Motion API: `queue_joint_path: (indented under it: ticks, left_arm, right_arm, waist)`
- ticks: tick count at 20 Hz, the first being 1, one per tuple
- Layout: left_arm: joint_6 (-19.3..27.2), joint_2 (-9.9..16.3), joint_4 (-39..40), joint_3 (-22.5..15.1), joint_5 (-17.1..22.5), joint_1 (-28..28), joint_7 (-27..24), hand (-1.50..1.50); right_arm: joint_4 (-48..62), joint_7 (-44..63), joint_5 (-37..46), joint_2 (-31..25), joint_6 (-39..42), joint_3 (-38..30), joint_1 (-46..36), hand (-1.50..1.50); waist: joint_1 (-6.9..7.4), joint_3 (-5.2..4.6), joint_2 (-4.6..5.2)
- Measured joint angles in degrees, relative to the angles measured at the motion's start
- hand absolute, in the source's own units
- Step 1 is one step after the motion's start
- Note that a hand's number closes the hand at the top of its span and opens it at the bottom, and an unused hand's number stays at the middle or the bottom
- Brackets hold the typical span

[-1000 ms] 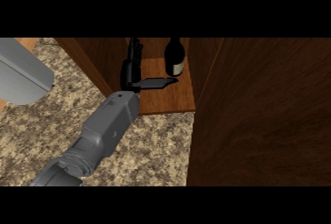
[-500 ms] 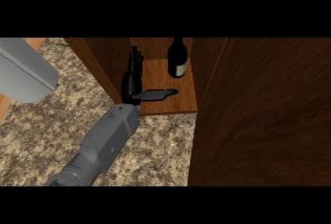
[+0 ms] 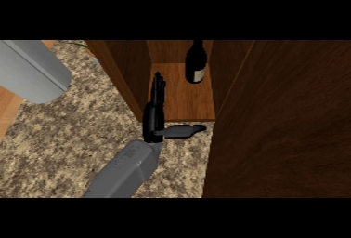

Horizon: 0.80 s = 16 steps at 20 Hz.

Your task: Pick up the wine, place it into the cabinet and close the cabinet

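1. Wine bottle point(image 3: 197, 62): dark glass, almost black, with a narrow neck pointing toward the view's top and a pale label band low on its body. It stands upright on the cabinet's wooden shelf point(image 3: 184, 100), deep inside, near the inner right wall.
2. Cabinet point(image 3: 284, 116): dark brown wood. Its large panel fills the right part of the view, and a second dark panel point(image 3: 126, 69) bounds the opening on the left. The shelf floor is a lighter, reddish wood.
3. One robot hand point(image 3: 155, 109) shows, black, on a grey forearm point(image 3: 123, 169) rising from the lower edge. Which arm it belongs to cannot be told from this view alone; it sits left of centre.
4. This robot hand is spread: its fingers point(image 3: 159, 88) are straight and pressed together, pointing into the opening along the left panel, while the thumb point(image 3: 184, 131) sticks out sideways over the shelf's front edge. It holds nothing and is well apart from the bottle.
5. Surface point(image 3: 61, 139): speckled beige and brown stone.
6. A grey cylindrical shape point(image 3: 31, 69) lies at the upper left.
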Motion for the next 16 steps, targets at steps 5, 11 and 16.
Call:
queue_joint_path:
  ticks: [5,11,16]
  left_arm:
    - [5.31,0.27,-13.63,-5.68,-3.15,8.79,1.67,-1.50]
    - [11.12,3.71,-30.06,-9.41,-7.28,16.87,7.18,-1.50]
    - [14.96,6.87,-40.27,-10.82,-10.96,21.82,11.84,-1.50]
  right_arm:
    - [-0.20,0.47,0.03,-0.46,-0.17,-1.30,0.00,-1.50]
    - [-0.16,-0.32,-0.13,-0.71,0.65,-2.00,0.57,-1.50]
    - [-0.29,0.17,-0.10,-0.64,0.68,-1.53,0.74,-1.50]
  waist:
    - [0.73,0.01,0.00]
    - [0.97,0.02,0.03]
    - [0.89,0.01,0.10]
